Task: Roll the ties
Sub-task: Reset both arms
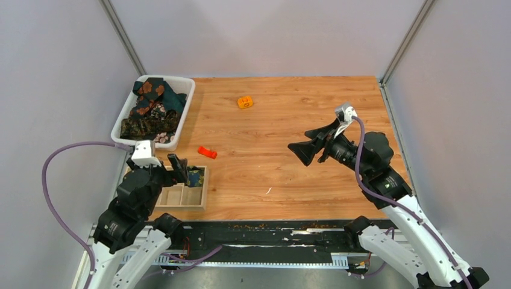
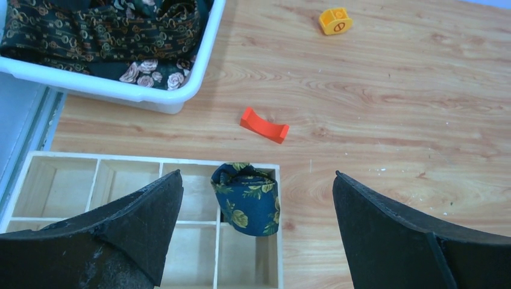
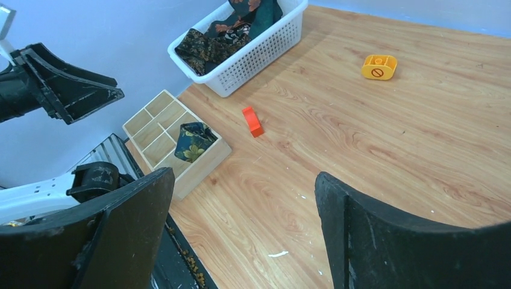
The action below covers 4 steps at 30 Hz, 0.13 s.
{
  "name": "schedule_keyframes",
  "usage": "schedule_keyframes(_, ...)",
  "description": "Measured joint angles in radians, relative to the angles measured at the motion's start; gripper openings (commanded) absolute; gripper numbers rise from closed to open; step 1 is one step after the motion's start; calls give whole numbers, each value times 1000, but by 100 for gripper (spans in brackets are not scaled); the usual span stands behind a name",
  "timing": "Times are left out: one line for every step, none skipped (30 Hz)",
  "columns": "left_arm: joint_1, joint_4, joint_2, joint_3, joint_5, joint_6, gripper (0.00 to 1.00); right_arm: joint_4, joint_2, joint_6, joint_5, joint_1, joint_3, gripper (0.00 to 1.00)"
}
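Observation:
A rolled navy tie with yellow-green flowers (image 2: 248, 198) stands in the far right compartment of a wooden divider box (image 2: 120, 165); it also shows in the top view (image 1: 194, 177) and the right wrist view (image 3: 193, 140). Several dark green floral ties (image 1: 150, 108) lie heaped in a white basket (image 1: 184, 102). My left gripper (image 2: 256, 235) is open and empty, held well above the box. My right gripper (image 1: 307, 146) is open and empty, held above the table's right half.
A red plastic piece (image 1: 206, 152) lies between the basket and the box. An orange plastic piece (image 1: 244, 102) lies at the far middle. The box (image 1: 187, 195) sits at the near left edge. Grey walls enclose the table.

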Motion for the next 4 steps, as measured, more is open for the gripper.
schedule_keyframes(0,4,-10,-3,0,3,100,-1,1,0,0,0,-3,90)
schedule_keyframes(0,9,-18,-7,1,6,100,1,2,0,0,0,-8,90)
schedule_keyframes(0,15,-29,-12,3,11,100,2,2,0,2,0,-13,91)
schedule_keyframes(0,21,-39,-17,5,16,100,1,2,1,3,0,-17,91)
